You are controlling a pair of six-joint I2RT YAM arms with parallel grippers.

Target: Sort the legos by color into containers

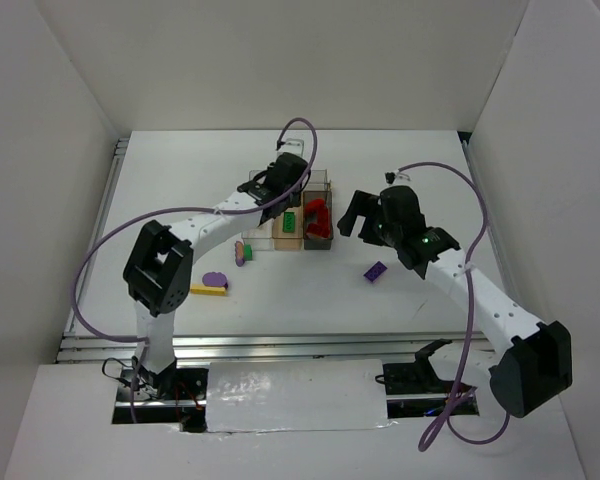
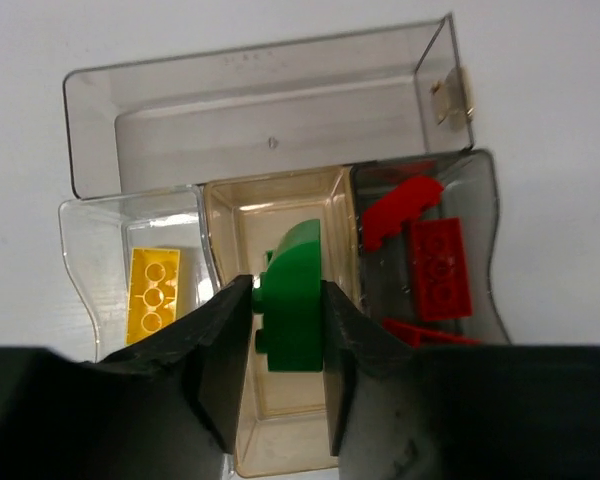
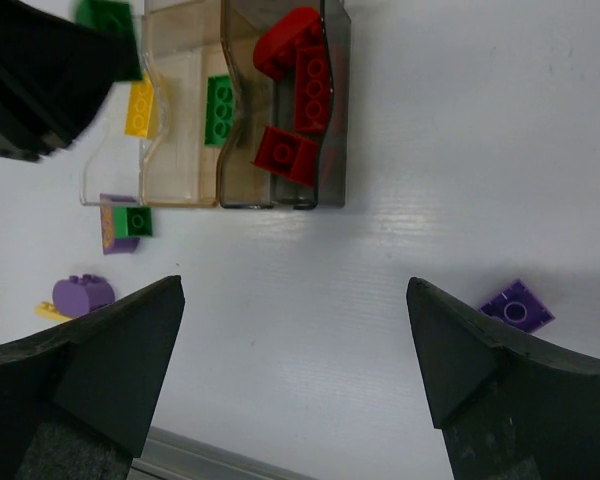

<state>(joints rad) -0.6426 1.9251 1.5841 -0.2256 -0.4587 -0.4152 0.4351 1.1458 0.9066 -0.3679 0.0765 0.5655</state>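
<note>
Sorting looks about half done: red legos (image 3: 300, 80) lie in the dark-grey bin (image 3: 335, 150) and a yellow brick (image 2: 152, 290) in the clear bin (image 2: 85, 240), while purple pieces (image 3: 517, 305) wait on the tabletop (image 3: 380, 250). The left end effector (image 2: 285, 300) is clamped on a green lego (image 2: 295, 285) above the tan bin (image 2: 280, 415). The right end effector (image 3: 295, 300) gapes wide, empty.

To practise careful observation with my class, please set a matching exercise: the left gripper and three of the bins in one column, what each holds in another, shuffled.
Holders
1. left gripper
2. narrow clear bin
3. dark-grey bin
4. wide bin

Contents
A. red bricks
B. nothing
C. green rounded brick
D. yellow brick

Pairs: 1-C, 2-D, 3-A, 4-B
</note>
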